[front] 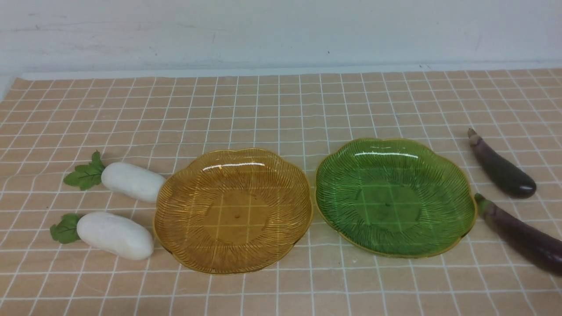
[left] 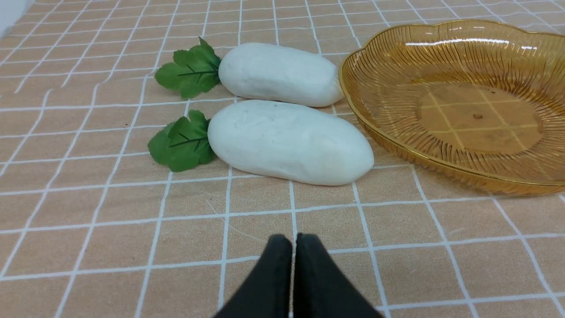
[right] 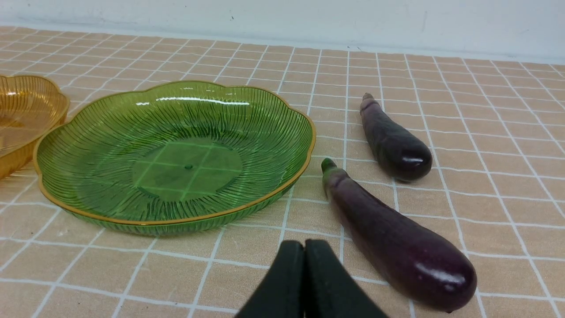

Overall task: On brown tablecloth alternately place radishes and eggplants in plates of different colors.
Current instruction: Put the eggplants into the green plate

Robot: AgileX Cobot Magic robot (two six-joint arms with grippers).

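Radishes (front: 131, 181) left of plates (front: 232, 210), eggplants (front: 502, 169) right, all on tablecloth (front: 281, 109)

Left pincer (left: 293, 240) and right pincer (right: 304, 247) hang low, black fingers pressed together, holding nothing.

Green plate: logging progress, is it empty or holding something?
Empty. The green plate shows only the tablecloth grid through its base; nothing lies inside.

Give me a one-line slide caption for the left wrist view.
Shut left gripper over the checked tablecloth, facing two white radishes lying beside the empty amber plate.
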